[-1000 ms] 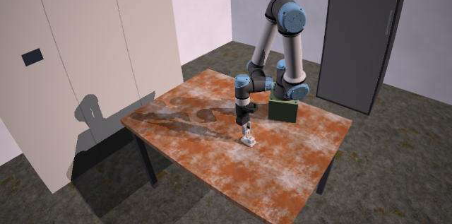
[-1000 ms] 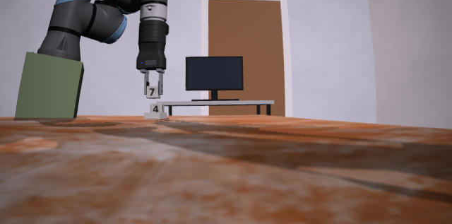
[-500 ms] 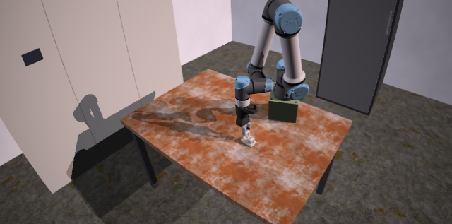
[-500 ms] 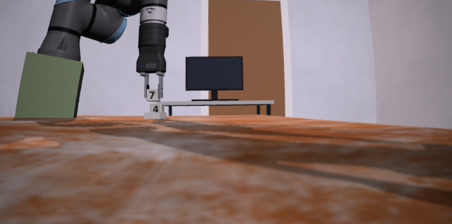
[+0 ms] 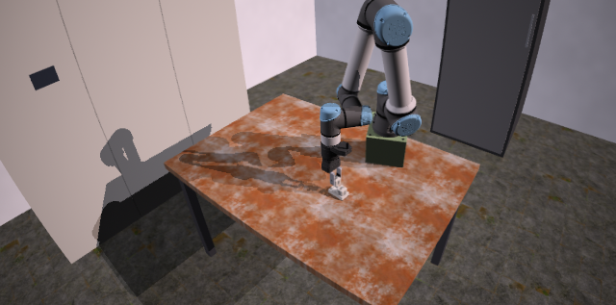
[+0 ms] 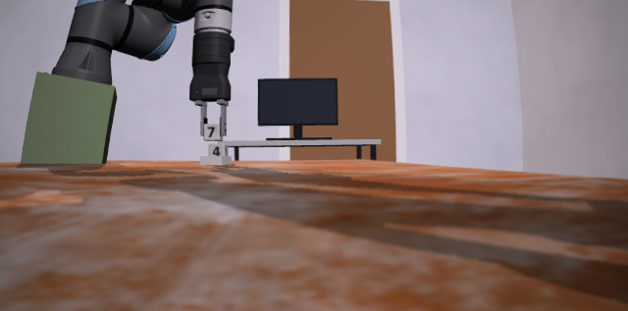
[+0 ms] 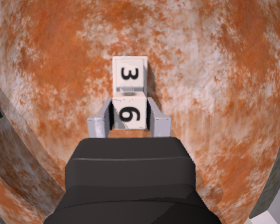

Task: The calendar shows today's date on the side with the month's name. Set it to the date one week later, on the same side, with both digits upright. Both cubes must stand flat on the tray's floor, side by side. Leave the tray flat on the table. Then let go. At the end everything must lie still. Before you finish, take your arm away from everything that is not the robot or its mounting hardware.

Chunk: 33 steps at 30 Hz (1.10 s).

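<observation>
My gripper (image 5: pixel 337 182) (image 6: pixel 212 132) (image 7: pixel 129 107) points straight down and is shut on a white date cube (image 5: pixel 337 180) (image 6: pixel 211 131) (image 7: pixel 130 115). That cube shows a 7 in the exterior view, and a 6 or 9 on top in the wrist view. It hangs just above the small white tray (image 5: pixel 339 196) (image 6: pixel 216 160) near the middle of the table. A second white cube (image 6: pixel 216 150) (image 7: pixel 130 75) stands in the tray, showing a 4 to the exterior view and a 3 on top. The month's name is not readable in any view.
The arm's green pedestal (image 5: pixel 385 151) (image 6: pixel 69 120) stands on the rust-coloured table (image 5: pixel 375 238) behind the tray. Beige cabinets (image 5: pixel 120 79) stand left of the table and a dark cabinet (image 5: pixel 486 50) stands behind it. A monitor (image 6: pixel 297 102) on a bench stands far off.
</observation>
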Tool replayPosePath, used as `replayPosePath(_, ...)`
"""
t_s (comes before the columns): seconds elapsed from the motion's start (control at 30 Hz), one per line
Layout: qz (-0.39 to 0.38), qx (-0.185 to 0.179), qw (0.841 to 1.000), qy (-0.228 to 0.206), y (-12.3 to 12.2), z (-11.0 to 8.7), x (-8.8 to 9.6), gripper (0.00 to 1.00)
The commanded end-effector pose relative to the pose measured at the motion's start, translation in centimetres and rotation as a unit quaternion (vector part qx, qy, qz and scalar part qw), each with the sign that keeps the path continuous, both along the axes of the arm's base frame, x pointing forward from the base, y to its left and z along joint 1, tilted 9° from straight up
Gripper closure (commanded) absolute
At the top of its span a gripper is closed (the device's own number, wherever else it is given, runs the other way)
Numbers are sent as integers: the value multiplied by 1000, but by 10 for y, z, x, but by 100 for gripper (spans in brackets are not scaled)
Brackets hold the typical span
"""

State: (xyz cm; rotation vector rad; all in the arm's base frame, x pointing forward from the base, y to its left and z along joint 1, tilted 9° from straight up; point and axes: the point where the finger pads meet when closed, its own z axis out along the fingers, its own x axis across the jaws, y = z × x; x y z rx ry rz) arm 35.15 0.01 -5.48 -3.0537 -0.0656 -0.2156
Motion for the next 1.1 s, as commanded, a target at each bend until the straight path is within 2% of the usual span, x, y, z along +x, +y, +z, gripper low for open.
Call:
replayPosePath(0.0,0,0,1000,0,0,0,0,40)
replayPosePath(1.07,0,0,1000,0,0,-6,1,40)
